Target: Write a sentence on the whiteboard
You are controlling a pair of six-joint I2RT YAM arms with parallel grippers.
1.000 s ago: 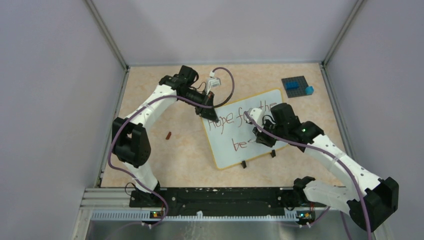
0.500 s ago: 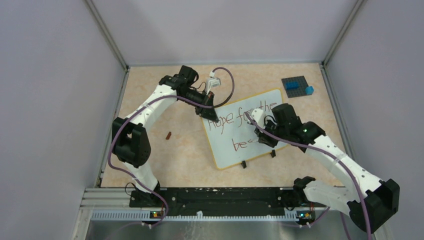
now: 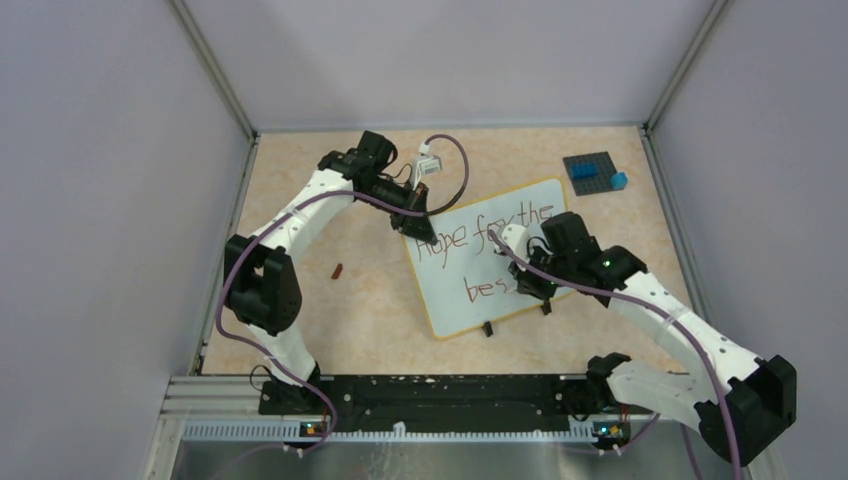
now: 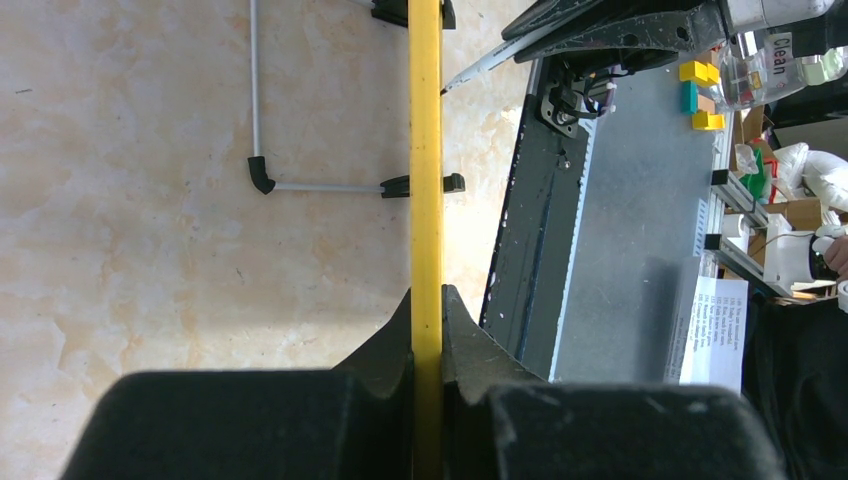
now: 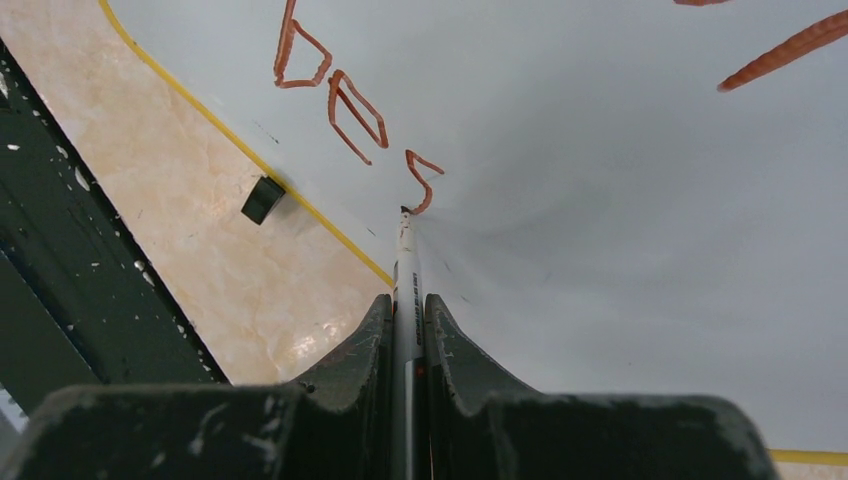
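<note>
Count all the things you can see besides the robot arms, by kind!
White rectangular whiteboard with yellow rim: 1
Slim grey marker pen: 1
Dark grey studded plate: 1
Blue plastic bricks: 2
Small reddish-brown piece: 1
Total: 6

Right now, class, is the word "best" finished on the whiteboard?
No, only "bes" stands on the whiteboard, and the marker tip rests at the end of the s.

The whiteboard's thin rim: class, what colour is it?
Yellow; the small white board's rim shows best in the left wrist view.
</note>
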